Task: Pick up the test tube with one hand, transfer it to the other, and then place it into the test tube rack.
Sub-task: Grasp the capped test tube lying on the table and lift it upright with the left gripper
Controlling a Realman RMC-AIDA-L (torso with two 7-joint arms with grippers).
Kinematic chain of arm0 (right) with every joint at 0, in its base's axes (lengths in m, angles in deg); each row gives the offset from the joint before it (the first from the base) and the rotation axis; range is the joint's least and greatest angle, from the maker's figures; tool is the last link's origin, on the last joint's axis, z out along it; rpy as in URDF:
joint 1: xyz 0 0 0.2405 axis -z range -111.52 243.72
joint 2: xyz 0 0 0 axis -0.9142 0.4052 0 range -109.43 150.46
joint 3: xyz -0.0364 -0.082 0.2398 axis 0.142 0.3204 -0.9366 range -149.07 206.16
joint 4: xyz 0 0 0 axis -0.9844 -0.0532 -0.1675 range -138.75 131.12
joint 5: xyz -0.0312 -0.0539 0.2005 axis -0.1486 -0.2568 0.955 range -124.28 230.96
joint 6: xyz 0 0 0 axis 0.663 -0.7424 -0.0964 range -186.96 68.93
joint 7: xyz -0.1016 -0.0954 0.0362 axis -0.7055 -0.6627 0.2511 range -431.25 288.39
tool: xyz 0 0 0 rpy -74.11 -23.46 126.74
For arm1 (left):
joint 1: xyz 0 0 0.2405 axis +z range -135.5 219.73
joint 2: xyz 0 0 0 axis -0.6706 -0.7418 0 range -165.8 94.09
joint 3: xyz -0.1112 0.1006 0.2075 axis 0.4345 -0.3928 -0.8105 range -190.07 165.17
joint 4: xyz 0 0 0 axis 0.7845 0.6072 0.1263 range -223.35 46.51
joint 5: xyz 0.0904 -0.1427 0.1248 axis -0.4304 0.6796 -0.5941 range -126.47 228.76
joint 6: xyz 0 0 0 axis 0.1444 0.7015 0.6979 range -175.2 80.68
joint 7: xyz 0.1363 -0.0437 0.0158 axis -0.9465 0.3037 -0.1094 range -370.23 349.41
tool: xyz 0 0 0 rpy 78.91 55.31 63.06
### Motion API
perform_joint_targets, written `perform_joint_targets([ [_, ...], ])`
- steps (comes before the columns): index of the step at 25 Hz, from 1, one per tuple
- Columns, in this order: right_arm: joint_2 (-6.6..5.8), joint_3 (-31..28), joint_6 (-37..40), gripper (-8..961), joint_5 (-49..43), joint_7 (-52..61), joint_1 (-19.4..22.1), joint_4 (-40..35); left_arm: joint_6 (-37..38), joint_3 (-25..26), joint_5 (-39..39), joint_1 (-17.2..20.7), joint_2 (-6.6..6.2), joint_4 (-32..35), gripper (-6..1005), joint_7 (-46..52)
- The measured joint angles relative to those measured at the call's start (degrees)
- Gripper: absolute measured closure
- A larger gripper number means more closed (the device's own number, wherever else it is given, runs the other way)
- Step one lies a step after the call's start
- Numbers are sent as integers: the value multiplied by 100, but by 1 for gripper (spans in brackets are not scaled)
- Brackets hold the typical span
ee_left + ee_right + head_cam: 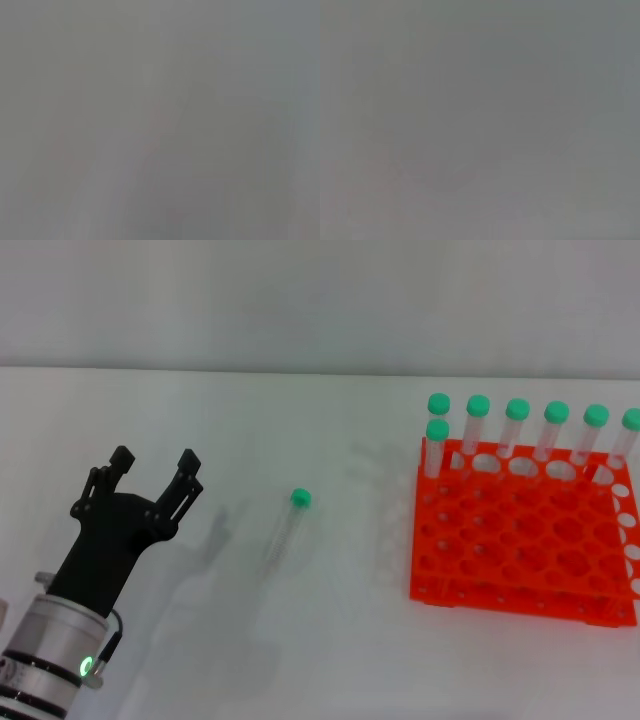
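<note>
The test tube (pixel 285 525) lies flat on the table (pixel 250 420), right of the left gripper (pixel 155 468), whose fingers gape wide, holding nothing.

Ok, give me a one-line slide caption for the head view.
Open left pincer beside a green-capped test tube lying on the white table, orange test tube rack to its right.

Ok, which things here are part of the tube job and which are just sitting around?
For the job:
- loose tube lying on the table
- orange rack
- left gripper, open, left of the tube

Just sitting there:
- seven capped tubes standing in the rack's back rows
- white table

The right gripper is out of view.
</note>
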Motion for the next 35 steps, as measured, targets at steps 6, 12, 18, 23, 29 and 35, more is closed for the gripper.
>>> perform_joint_targets([
  [6,1,2,8,78,0,0,-2,-20,-60,18,-127,-428,-156,-136,106,1428],
  [12,1,3,11,79,0,0,-37,-23,50,-8,-1816,-1555,-766,-1485,108,5096],
  [18,-2,3,2,79,1,17,-75,-52,815,-564,-3532,-2704,-1125,-3024,109,7762],
  [23,-8,3,1,78,0,9,-100,-71,1371,-1544,-4475,-3645,-1050,-4491,110,9309],
  [29,-9,-74,1,78,0,34,-80,-71,1496,-1540,-6568,-4746,-870,-5570,111,10502],
  [35,-8,-148,1,78,0,36,-98,-42,1052,-1544,-8205,-5659,-559,-5648,112,11390],
])
